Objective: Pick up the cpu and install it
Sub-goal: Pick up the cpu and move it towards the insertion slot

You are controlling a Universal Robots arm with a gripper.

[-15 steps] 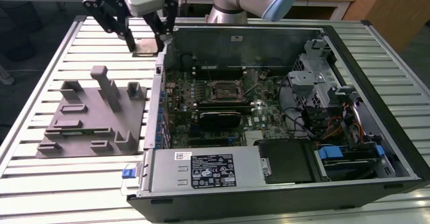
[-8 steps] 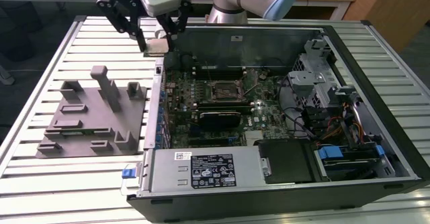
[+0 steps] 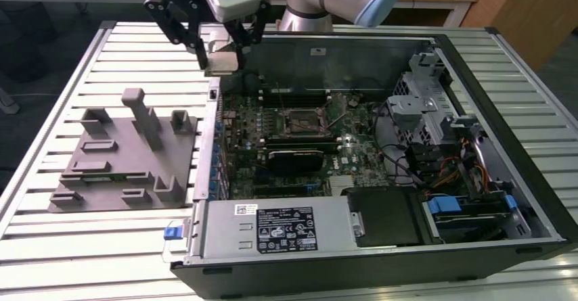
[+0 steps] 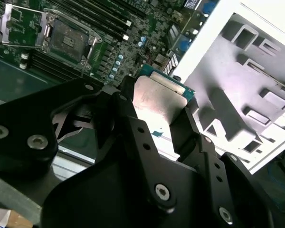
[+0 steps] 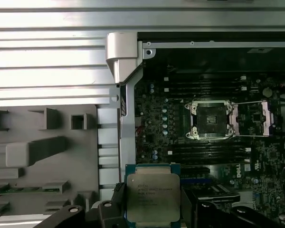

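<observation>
Clamping the cpu (image 5: 153,197) by two opposite edges, black metal fingers (image 4: 133,128) hold the flat square chip, its brushed silver face showing in both wrist views.

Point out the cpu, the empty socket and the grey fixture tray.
cpu (image 5: 153,199): first wrist view, metal top.
socket (image 5: 210,119): first wrist view, centre.
fixture tray (image 3: 126,162): exterior view, flat base.

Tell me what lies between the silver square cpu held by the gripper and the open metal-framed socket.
In the first wrist view, long black memory slots lie between the silver cpu and the open socket.
</observation>
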